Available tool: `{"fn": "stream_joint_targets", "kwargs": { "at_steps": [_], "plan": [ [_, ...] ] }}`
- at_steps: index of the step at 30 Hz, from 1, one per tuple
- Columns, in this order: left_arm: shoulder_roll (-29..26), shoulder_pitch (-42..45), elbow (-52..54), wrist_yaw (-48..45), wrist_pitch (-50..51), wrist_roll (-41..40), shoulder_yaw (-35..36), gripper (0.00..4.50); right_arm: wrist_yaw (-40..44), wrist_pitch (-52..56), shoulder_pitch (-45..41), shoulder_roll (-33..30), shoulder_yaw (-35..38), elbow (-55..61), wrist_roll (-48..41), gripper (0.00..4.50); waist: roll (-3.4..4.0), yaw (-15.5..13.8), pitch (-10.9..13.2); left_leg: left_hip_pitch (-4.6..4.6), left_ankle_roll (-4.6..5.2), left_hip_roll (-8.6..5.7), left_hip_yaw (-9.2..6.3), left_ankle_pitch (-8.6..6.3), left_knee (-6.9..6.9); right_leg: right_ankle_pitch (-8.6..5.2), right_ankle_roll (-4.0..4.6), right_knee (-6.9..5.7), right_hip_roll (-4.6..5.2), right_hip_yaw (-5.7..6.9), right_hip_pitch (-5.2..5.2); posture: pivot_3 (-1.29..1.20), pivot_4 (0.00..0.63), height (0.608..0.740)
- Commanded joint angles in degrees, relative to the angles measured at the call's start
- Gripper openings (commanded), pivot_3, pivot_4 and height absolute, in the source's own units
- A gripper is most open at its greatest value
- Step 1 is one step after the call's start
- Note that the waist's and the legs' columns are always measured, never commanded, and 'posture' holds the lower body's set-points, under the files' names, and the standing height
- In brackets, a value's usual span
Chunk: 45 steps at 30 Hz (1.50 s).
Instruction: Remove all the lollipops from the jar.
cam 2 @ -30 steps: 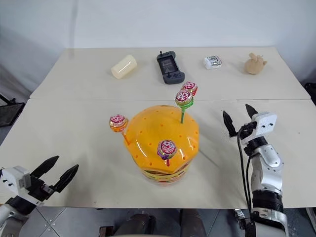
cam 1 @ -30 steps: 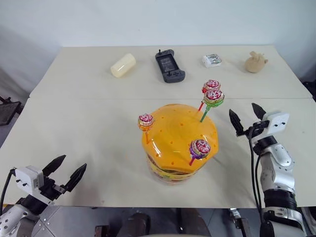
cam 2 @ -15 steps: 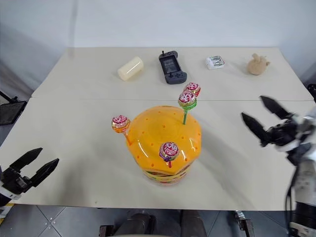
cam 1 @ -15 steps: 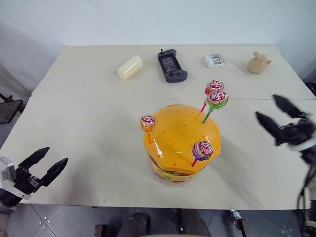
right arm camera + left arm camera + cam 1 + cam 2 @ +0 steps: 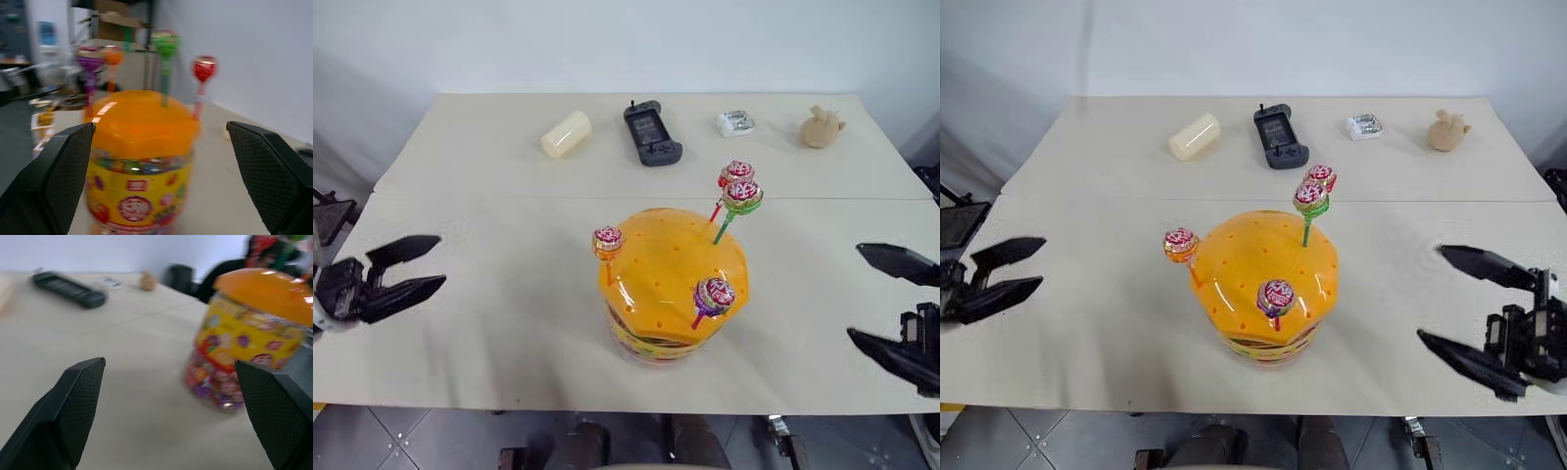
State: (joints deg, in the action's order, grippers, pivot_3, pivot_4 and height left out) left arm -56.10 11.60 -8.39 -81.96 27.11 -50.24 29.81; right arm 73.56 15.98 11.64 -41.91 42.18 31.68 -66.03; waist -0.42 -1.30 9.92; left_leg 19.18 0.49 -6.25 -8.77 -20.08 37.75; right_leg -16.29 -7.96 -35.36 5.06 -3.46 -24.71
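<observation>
Four lollipops stand in the jar.

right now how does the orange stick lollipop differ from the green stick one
The orange-stick lollipop sits low on the jar's left side; the green-stick lollipop stands higher at the upper right, beside the red-stick lollipop. Both have shiny wrappers with pink-red tops and are still stuck in the orange dome.

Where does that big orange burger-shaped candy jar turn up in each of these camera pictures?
Left eye view: the jar stands at the centre of the table, slightly right of the middle.
Right eye view: the jar sits at the centre.
Left wrist view: the jar is right of the middle.
Right wrist view: the jar is central.
Shared landmark: its orange domed top.
</observation>
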Motion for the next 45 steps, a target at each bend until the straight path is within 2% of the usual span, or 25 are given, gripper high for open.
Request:
{"fn": "stream_joint_targets", "kwargs": {
  "at_steps": [1, 4, 8, 13, 22, 25, 31, 32, 38, 41, 43, 45],
  "plan": [
    [-3.0, 3.7, 0.6, -6.5, 2.2, 0.9, -5.2, 4.48, -0.2, -1.5, -2.7, -0.5, 0.5, -0.1, -0.5, 4.5, 0.02, 0.1, 0.0, -0.01, 0.0, -0.01, 0.0, 0.0, 0.0, 0.0, 0.0, 0.01, 0.01, 0.0, 0.02, 0.0, 0.15, 0.74],
    [-3.1, 7.3, 3.5, -9.4, 4.0, 0.1, -9.4, 4.48, -0.2, -1.1, -3.4, -1.1, 1.2, -1.4, -0.3, 4.5, 0.08, 0.2, 0.0, 0.02, -0.01, 0.08, 0.01, -0.07, -0.04, -0.01, 0.01, 0.07, -0.07, -0.02, -0.04, 0.0, 0.15, 0.74],
    [2.9, 15.7, 8.5, -4.4, 6.2, -3.3, -13.7, 4.48, -9.0, 0.3, -7.2, 0.3, -1.0, 3.1, -5.9, 4.5, 0.07, -0.1, 0.0, 0.15, -0.05, 0.17, -0.03, -0.11, 0.05, 0.0, 0.02, 0.07, -0.17, 0.01, -0.06, 0.0, 0.15, 0.74],
    [12.2, 21.5, 16.3, 1.9, 8.0, -5.5, -17.8, 4.48, -8.0, -0.4, -5.1, 0.6, -3.2, 7.9, -3.3, 4.5, 0.05, -0.2, 0.1, 0.2, -0.09, 0.19, -0.1, -0.16, 0.24, 0.0, 0.01, 0.19, -0.24, 0.06, -0.03, 0.0, 0.15, 0.74],
    [21.1, 27.8, 18.7, 4.8, 8.5, -3.2, -25.4, 4.48, -8.0, -2.4, -0.6, 2.4, -2.3, 9.0, -0.3, 4.5, -0.01, -0.2, 0.1, 0.14, -0.09, 0.23, -0.01, -0.2, 0.39, 0.01, -0.01, 0.04, -0.38, -0.02, -0.01, 0.0, 0.15, 0.74],
    [22.8, 28.3, 19.8, 5.1, 9.1, -3.2, -27.4, 3.92, -6.8, -3.4, 2.5, 3.1, -0.9, 8.4, 1.2, 4.5, -0.03, -0.2, 0.1, 0.11, -0.09, 0.2, -0.01, -0.2, 0.45, 0.01, -0.01, 0.0, -0.4, -0.04, 0.03, 0.0, 0.15, 0.74],
    [22.8, 28.3, 20.3, 4.6, 10.9, -4.8, -27.4, 2.19, -4.4, -4.7, 8.5, 4.0, 3.8, 7.6, 0.8, 4.5, -0.03, -0.2, 0.1, 0.1, -0.09, 0.22, 0.0, -0.2, 0.43, 0.01, -0.01, 0.0, -0.42, -0.07, 0.02, 0.0, 0.15, 0.74],
    [22.8, 28.6, 20.2, 4.4, 11.0, -4.8, -27.4, 1.79, -4.3, -4.9, 9.0, 4.1, 4.2, 7.6, 0.7, 4.5, -0.03, -0.2, 0.1, 0.09, -0.09, 0.22, 0.0, -0.2, 0.44, 0.01, -0.01, 0.0, -0.42, -0.07, 0.03, 0.0, 0.15, 0.74],
    [23.4, 31.4, 17.3, 4.5, 14.0, -9.4, -24.2, 0.04, -4.8, -5.8, 9.9, 5.1, 4.3, 7.8, 0.8, 4.5, -0.03, -0.2, 0.1, 0.07, -0.1, 0.2, 0.0, -0.2, 0.47, 0.01, -0.01, -0.06, -0.42, -0.07, 0.05, 0.0, 0.15, 0.74],
    [23.4, 33.5, 14.8, 7.2, 18.0, -14.4, -21.1, 0.04, -5.7, -5.9, 9.3, 5.2, 3.9, 7.7, 0.3, 4.5, -0.03, -0.2, 0.1, 0.07, -0.1, 0.21, -0.01, -0.2, 0.46, 0.01, -0.01, -0.06, -0.42, -0.06, 0.04, 0.0, 0.15, 0.74],
    [21.1, 35.9, 9.7, 10.8, 24.6, -20.3, -17.1, 0.04, -6.6, -5.3, 8.7, 5.0, 3.4, 7.6, -0.6, 4.5, -0.03, -0.2, 0.1, 0.07, -0.1, 0.21, -0.03, -0.2, 0.46, 0.01, -0.01, -0.06, -0.42, -0.06, 0.04, 0.0, 0.15, 0.74],
    [18.9, 37.1, 5.0, 13.5, 28.7, -22.8, -14.0, 0.04, -7.5, -4.7, 8.2, 4.7, 3.2, 7.6, -1.7, 4.5, -0.04, 0.0, 0.1, 0.07, -0.1, 0.21, -0.03, -0.19, 0.47, 0.01, 0.0, -0.08, -0.43, -0.06, 0.02, 0.0, 0.15, 0.74]
  ]
}}
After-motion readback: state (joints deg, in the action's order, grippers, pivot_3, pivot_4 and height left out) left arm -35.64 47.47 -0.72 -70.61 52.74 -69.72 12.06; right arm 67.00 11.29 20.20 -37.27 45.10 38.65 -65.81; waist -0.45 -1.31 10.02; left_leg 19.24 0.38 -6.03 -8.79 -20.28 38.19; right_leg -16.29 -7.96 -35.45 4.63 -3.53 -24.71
